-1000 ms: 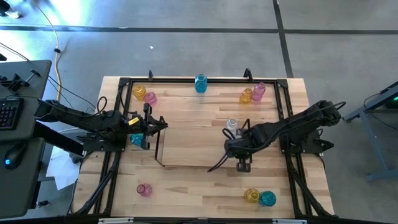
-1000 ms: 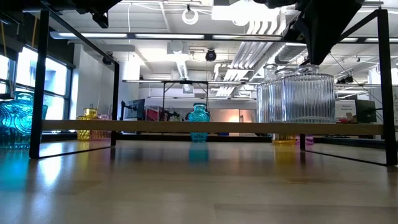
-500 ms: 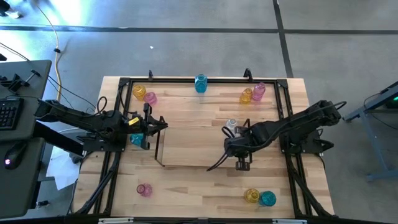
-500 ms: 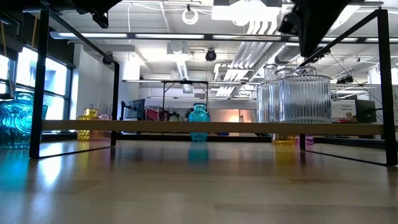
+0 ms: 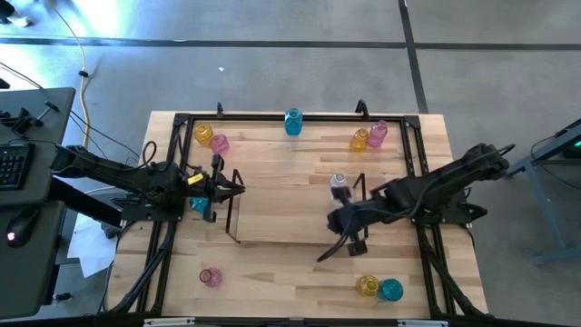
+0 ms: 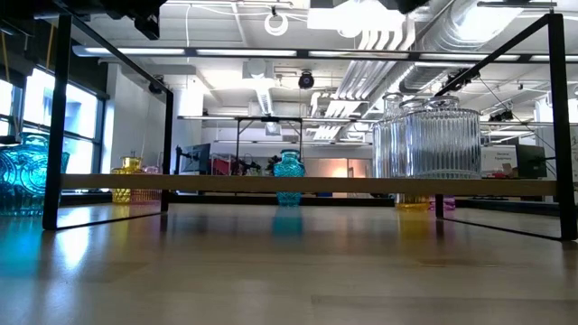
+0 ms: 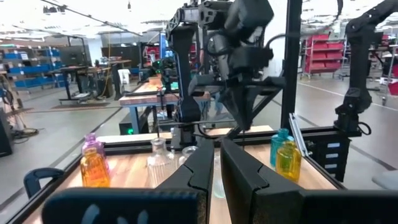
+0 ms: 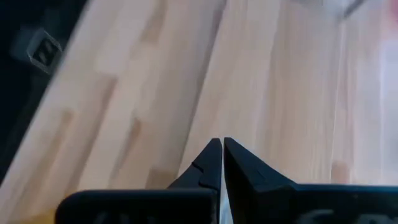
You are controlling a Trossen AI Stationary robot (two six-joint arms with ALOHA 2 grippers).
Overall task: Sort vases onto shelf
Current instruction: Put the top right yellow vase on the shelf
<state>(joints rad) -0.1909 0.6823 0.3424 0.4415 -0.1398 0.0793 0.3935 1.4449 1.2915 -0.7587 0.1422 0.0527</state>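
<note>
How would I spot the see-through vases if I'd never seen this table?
Find the low wire-framed shelf mid-table. At its right end, beside the right arm, stand several clear vases. They alone are colourless; the others are pink, yellow or blue.

clear vases (image 5: 339,185) blocking shelf (image 5: 281,213) right end

A grey concrete floor (image 5: 272,64) crossed by dark seam lines lies around the pale wooden surface (image 5: 300,282). A dark desk (image 5: 27,182) with a keyboard (image 5: 11,163) stands alongside. Beyond, white ceiling ducts (image 6: 379,36) hang under bright lights, windows (image 6: 63,108) glow, and red storage bins (image 7: 326,53) line a rack
</note>
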